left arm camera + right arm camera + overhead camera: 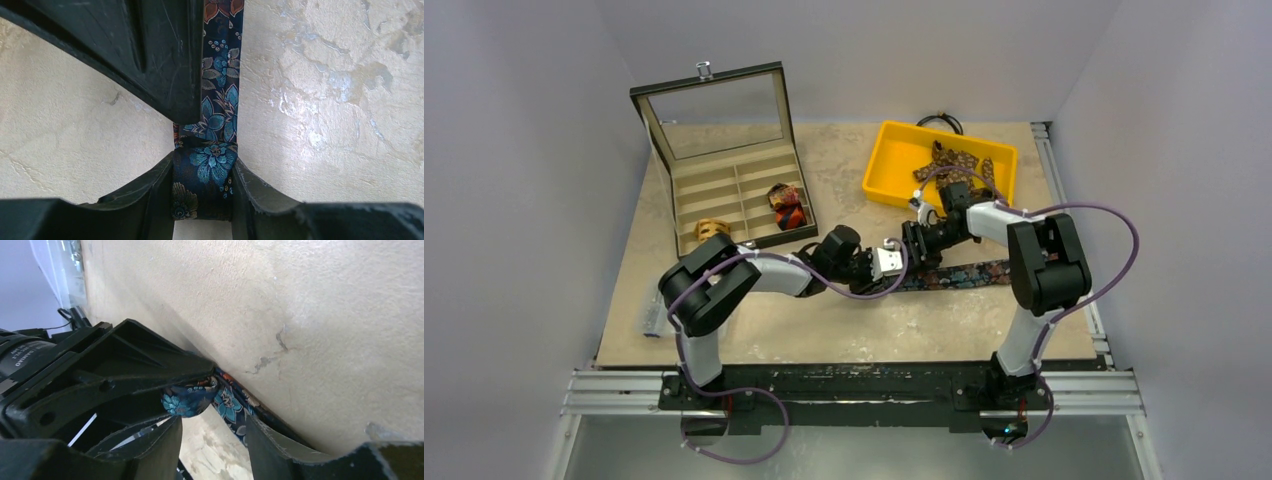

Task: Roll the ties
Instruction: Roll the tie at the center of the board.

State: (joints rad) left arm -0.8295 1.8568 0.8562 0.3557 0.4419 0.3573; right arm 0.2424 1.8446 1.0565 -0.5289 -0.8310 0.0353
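A dark navy floral tie (964, 274) lies flat across the table's middle right. Its left end is rolled into a small coil (210, 170). My left gripper (205, 161) is shut on this coil, one finger against each side, and the flat strip (220, 75) runs away from it. My right gripper (214, 427) is open just beside the coil (187, 400), part of the strip and some table showing between its fingers. In the top view the left gripper (894, 263) and the right gripper (916, 245) meet at the tie's left end. A brown dotted tie (954, 160) lies in the yellow bin.
The yellow bin (884, 165) stands at the back right, with a black cable (939, 120) behind it. An open compartment box (734, 185) at the back left holds a red-orange coil (786, 205) and a tan coil (712, 228). A small clear object (652, 318) lies at the left table edge.
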